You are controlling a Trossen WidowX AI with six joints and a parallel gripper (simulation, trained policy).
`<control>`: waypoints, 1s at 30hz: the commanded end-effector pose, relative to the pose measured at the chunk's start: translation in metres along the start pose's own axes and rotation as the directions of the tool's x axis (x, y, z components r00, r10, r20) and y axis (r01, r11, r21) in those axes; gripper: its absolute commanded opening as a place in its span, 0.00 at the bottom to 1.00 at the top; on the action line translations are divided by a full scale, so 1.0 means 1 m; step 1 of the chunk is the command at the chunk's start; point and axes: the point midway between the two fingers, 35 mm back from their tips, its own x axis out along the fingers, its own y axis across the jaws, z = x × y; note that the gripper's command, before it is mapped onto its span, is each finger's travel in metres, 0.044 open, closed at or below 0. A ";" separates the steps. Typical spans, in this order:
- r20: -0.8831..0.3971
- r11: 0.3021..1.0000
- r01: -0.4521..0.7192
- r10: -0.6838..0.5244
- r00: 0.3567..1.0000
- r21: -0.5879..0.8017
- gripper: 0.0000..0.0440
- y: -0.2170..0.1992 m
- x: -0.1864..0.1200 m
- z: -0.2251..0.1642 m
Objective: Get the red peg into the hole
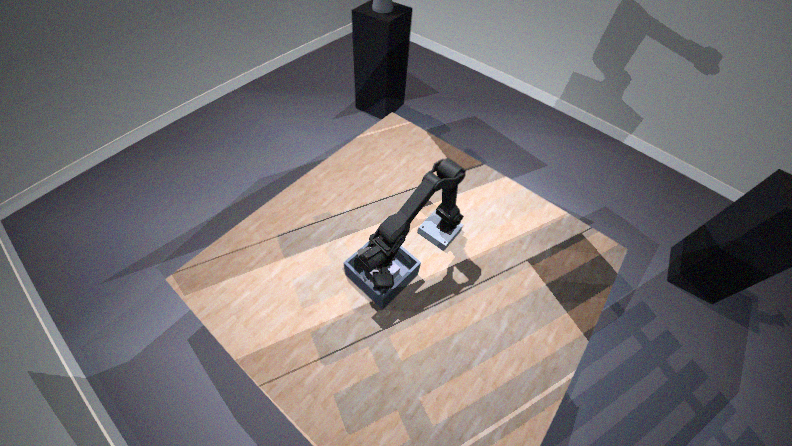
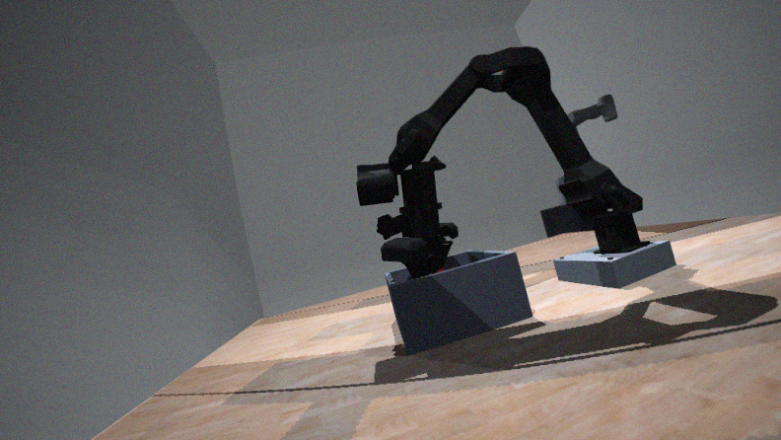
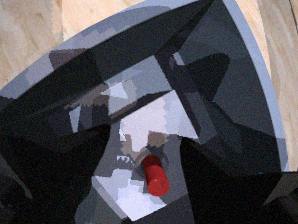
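The open grey-blue box (image 1: 402,285) (image 2: 464,306) stands on the table, and the lower part of my gripper (image 2: 429,271) (image 3: 145,136) is inside it. The fingers are open, apart on both sides of the red peg (image 3: 157,182) (image 2: 440,270), with gaps between them and it. In the wrist view the peg rises from the dark hole area of the pale plate (image 3: 150,120) at the box bottom, leaning slightly in the picture. Its lower end is out of sight there; how deep it sits cannot be told. In the top view the arm hides the peg.
The box walls (image 3: 250,75) rise around the fingers. The arm's pale base block (image 1: 439,235) (image 2: 585,271) stands on the wooden table (image 1: 476,354) behind the box. Dark pillars (image 1: 381,60) (image 1: 731,243) stand beyond the table. Shadows cross the table and the box.
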 end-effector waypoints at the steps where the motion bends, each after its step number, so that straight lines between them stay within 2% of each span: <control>1: -0.015 0.999 -0.027 0.027 1.000 -0.017 0.81 0.008 -0.002 0.008; 4: -0.020 0.998 -0.055 0.055 0.998 -0.025 0.99 0.017 -0.008 0.016; 5: -0.023 0.997 -0.066 0.065 0.998 -0.028 1.00 0.020 -0.010 0.018; 18: -0.021 0.973 -0.217 0.216 0.976 -0.078 1.00 0.066 -0.048 0.049; 30: -0.008 0.970 -0.229 0.230 0.973 -0.084 1.00 0.071 -0.053 0.054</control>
